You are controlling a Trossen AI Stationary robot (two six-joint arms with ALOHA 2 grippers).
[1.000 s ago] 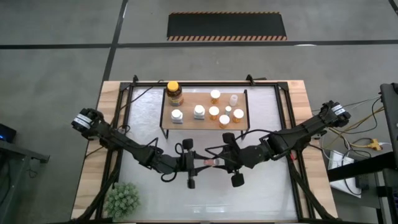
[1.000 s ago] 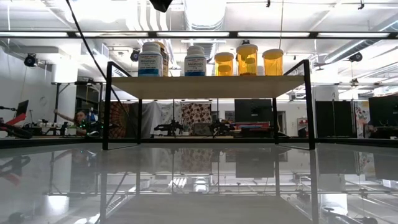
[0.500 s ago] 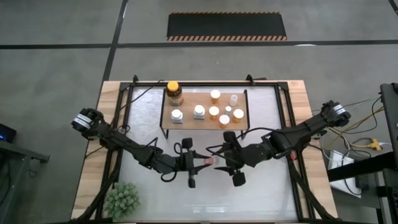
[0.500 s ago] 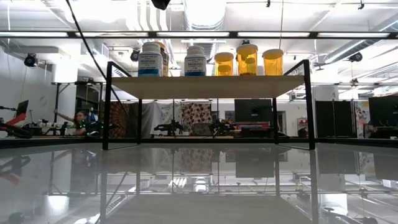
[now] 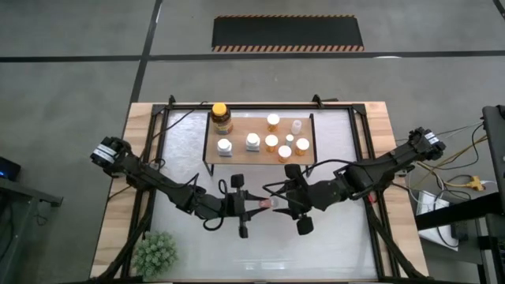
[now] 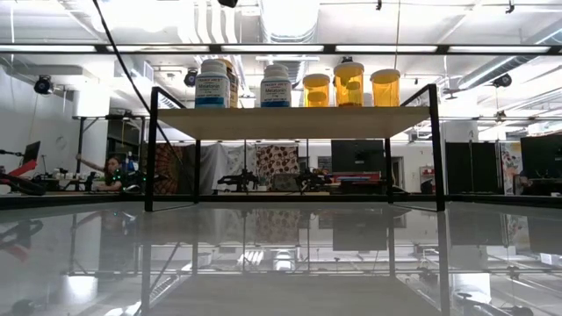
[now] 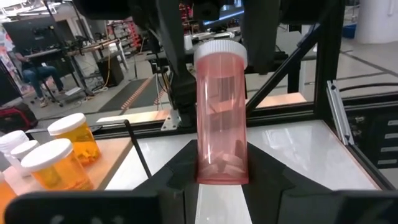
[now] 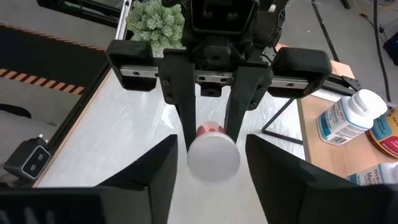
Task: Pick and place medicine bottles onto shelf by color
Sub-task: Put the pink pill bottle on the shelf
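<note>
A pink see-through bottle (image 5: 265,203) with a white cap (image 8: 213,157) is held in mid-air over the table's middle by my left gripper (image 5: 251,204). It lies level, with its cap toward the table's right. My right gripper (image 5: 286,202) is open and faces it. Its fingers (image 8: 163,177) stand on either side of the cap with a narrow gap. The shelf (image 5: 237,130) stands toward the far edge and carries the amber jar (image 5: 221,117), two white bottles (image 5: 225,147), several orange ones (image 5: 271,143) and tiny pale ones (image 5: 297,125), all standing upright on their bases. My left gripper pinches the pink bottle's base end (image 7: 222,163) between its two fingers (image 8: 180,106). It comes level from the table's left, with the fingers lying along the bottle. The bottle points straight out from the fingers, clear of the table, and its capped end is free.
A green bushy plant (image 5: 155,252) sits at the table's near left corner. The shelf's black legs (image 6: 151,149) stand on the glossy top (image 5: 331,244). A black frame and cables run along the table's sides. A person (image 7: 37,68) sits in the room beyond.
</note>
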